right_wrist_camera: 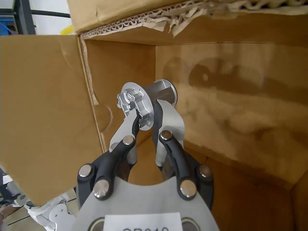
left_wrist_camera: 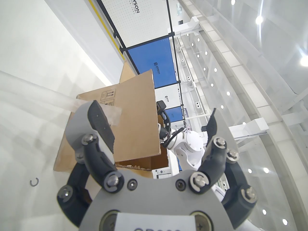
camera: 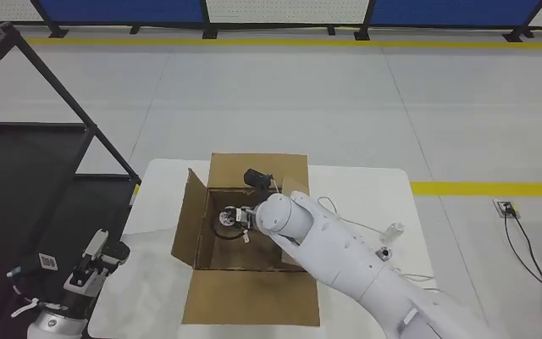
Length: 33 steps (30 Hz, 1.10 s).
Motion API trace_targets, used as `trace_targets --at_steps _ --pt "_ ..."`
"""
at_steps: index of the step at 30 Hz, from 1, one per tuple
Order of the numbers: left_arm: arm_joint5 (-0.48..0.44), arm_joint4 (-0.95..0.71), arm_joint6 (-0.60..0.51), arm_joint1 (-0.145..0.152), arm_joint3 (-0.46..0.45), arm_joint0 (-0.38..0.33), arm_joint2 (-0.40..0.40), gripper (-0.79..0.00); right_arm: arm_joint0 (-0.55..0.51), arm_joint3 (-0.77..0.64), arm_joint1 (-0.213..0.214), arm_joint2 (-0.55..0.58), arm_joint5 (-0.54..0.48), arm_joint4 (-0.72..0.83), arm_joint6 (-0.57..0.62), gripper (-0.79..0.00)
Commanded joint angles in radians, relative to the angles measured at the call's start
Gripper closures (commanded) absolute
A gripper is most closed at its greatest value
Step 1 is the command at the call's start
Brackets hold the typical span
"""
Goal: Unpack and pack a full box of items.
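With right gripper [right_wrist_camera: 146,110], pinching silver flanged hub [right_wrist_camera: 134,98] inside open cardboard box [camera: 250,297] on worktop [camera: 364,191]. With left gripper [left_wrist_camera: 155,117], hovering wide, empty, at near left of box.

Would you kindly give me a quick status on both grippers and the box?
Right gripper shut on metal flanged part, down inside cardboard box. Left gripper open, empty, off beside the box. Flaps open.
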Motion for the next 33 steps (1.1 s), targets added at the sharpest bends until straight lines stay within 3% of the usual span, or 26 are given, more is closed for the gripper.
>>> trace_targets --at_steps 1,9,10,11,13,20,26,33 --pt "0.000 0.000 0.000 0.000 0.000 0.000 0.000 -0.785 0.010 0.046 -0.021 -0.015 -0.002 -0.004 0.014 0.000" --pt "0.000 0.000 0.000 0.000 0.000 0.000 0.000 -0.785 0.043 0.183 -0.102 -0.057 -0.001 -0.022 0.082 0.000" --pt "0.000 0.000 0.000 0.000 0.000 0.000 0.000 -0.785 0.046 0.196 -0.111 -0.060 -0.003 -0.023 0.087 -0.055" --pt "0.000 0.000 0.000 0.000 0.000 0.000 0.000 -0.785 0.049 0.208 -0.119 -0.062 -0.005 -0.027 0.091 -0.219" --pt "0.000 0.000 0.000 0.000 0.000 0.000 0.000 -0.785 0.054 0.230 -0.134 -0.065 -0.009 -0.031 0.100 -0.292" --pt "0.000 0.000 0.000 0.000 0.000 0.000 0.000 -0.785 0.067 0.293 -0.177 -0.067 -0.026 -0.050 0.112 -0.354" --pt "0.000 0.000 0.000 0.000 0.000 0.000 0.000 -0.785 0.069 0.321 -0.201 -0.060 -0.042 -0.072 0.096 -0.357" --pt "0.000 0.000 0.000 0.000 0.000 0.000 0.000 -0.785 0.058 0.231 -0.206 -0.044 -0.007 -0.126 0.013 -0.385"
